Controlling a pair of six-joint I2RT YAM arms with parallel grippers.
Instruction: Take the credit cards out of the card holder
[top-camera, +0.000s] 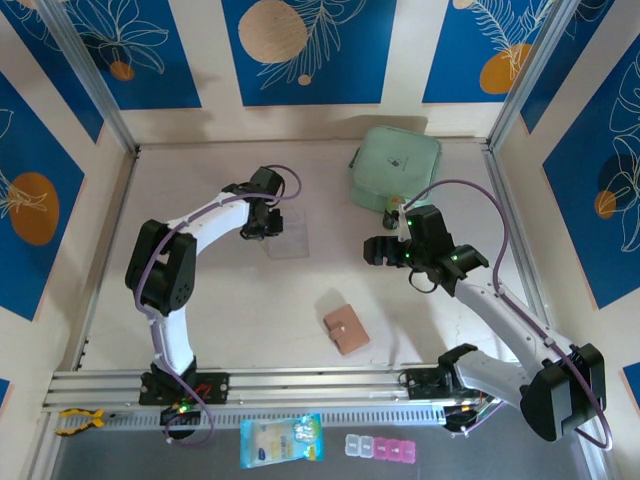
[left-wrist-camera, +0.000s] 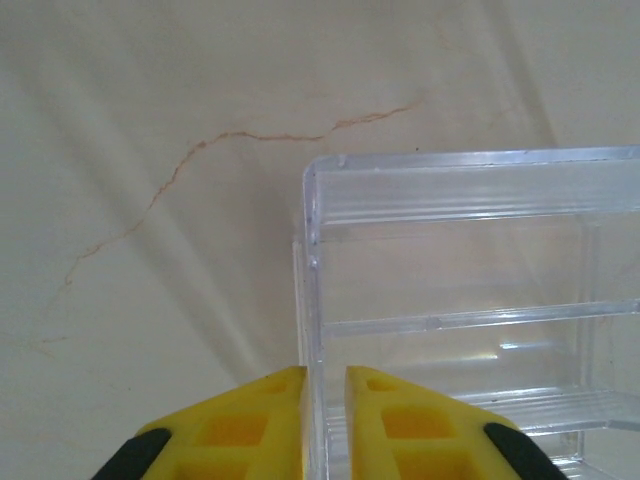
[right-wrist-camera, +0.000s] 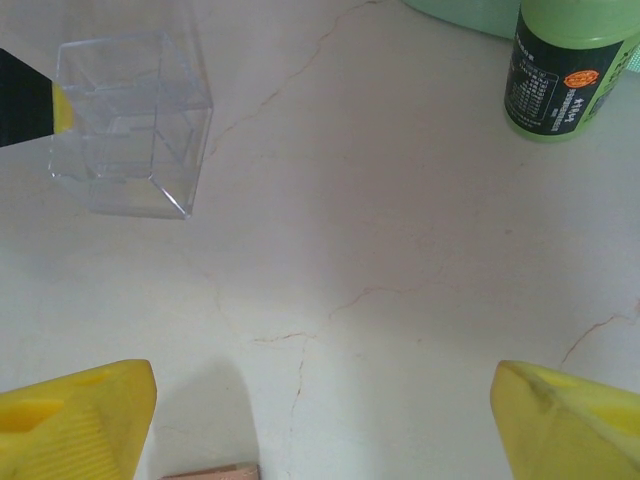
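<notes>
Card holder (top-camera: 346, 332) closed on cream table (top-camera: 250, 310); blue-patterned walls (top-camera: 140, 50) around.

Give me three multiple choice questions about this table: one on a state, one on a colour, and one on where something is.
1. The tan wallet on the table is:
A. folded shut
B. spread open
C. held in an end effector

2. The zip pouch is:
A. red
B. mint green
C. black

3. What stands between the left end effector's fingertips?
A. the wallet
B. the pouch
C. a wall of the clear box

Answers:
1 A: its outside and snap tab face up, and no cards show.
2 B: it is pale green, lying at the far side of the table.
3 C: the left wrist view shows the yellow fingers close together astride the box's wall.
</notes>
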